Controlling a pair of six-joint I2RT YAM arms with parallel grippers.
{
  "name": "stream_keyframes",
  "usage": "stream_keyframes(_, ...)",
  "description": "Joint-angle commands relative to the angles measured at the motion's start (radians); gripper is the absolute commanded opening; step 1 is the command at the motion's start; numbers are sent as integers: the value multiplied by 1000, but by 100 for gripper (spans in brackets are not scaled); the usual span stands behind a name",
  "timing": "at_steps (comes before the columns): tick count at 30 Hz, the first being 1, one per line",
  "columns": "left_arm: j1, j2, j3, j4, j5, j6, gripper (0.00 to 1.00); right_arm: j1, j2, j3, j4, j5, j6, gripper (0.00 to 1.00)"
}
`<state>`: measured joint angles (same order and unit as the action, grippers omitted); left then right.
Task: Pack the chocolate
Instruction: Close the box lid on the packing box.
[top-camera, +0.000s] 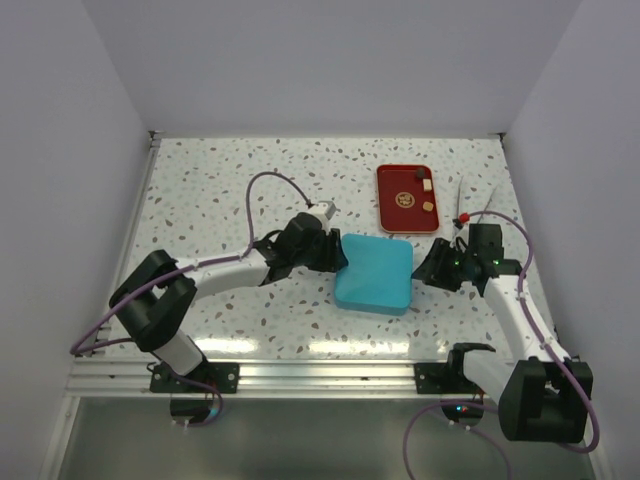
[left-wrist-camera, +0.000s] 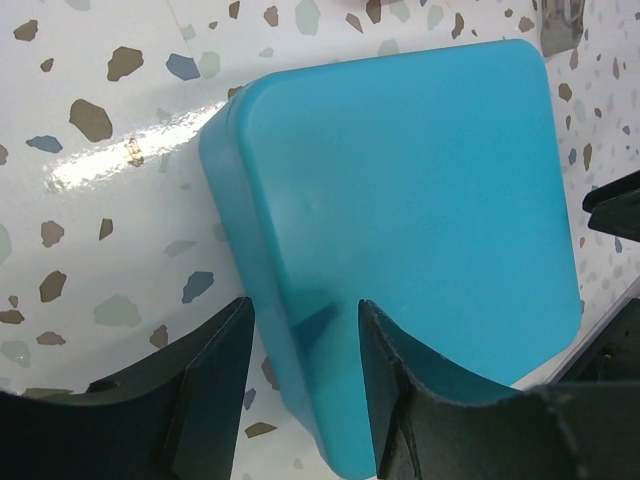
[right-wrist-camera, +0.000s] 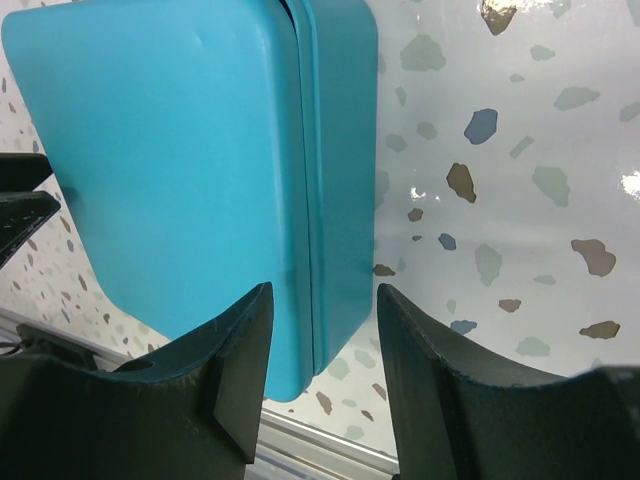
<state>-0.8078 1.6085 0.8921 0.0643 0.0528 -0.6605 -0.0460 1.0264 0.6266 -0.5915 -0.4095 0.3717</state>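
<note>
Teal box (top-camera: 374, 272) lies shut on the table (top-camera: 230, 190); at its 1 o'clock a red tray (top-camera: 388, 215) holds chocolate (top-camera: 427, 206). Left gripper (top-camera: 338, 255) at 9 o'clock and right gripper (top-camera: 426, 268) at 3 o'clock straddle its edges, jaws narrowly apart.

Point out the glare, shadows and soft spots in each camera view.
Top external: sharp, evenly lit, pale glare strips on the table near its front edge; chocolate on the red tray too small to resolve. Left wrist: bright streak on the tabletop, a small shadow on the teal box. Right wrist: small glints at right, dark end effector fingers lacking detail.
</note>
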Motion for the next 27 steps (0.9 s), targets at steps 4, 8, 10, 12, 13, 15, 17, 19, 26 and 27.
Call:
stream_keyframes(4, -11, 2, 45, 6, 7, 10, 50, -3, 3, 44, -5, 6, -20, 50)
stream_keyframes(8, -13, -24, 42, -24, -37, 7, 52, -3, -6, 44, -5, 11, -22, 51)
stream_keyframes(10, -11, -51, 44, -40, -80, 12, 52, -3, -8, 45, -5, 11, -22, 51)
stream_keyframes(12, -11, -76, 38, -57, -106, 12, 52, -3, -8, 53, -7, 8, -25, 51)
stream_keyframes(13, -11, -106, 30, -58, -128, 13, 55, -3, -12, 58, -13, 9, -28, 52)
stream_keyframes(15, -10, -160, 5, -58, -157, 15, 57, -3, -14, 68, -22, 12, -33, 52)
stream_keyframes(17, -8, -199, -33, -51, -174, 21, 58, -3, -20, 76, -27, 14, -36, 52)
stream_keyframes(19, 1, -245, -54, -54, -208, 22, 58, -2, -22, 88, -34, 15, -39, 52)
stream_keyframes(26, 36, -150, -61, -144, -191, 30, 15, -3, -20, 114, -56, 80, -54, 52)
stream_keyframes(27, 36, -125, -62, -146, -183, 30, 0, -3, -20, 116, -60, 89, -54, 52)
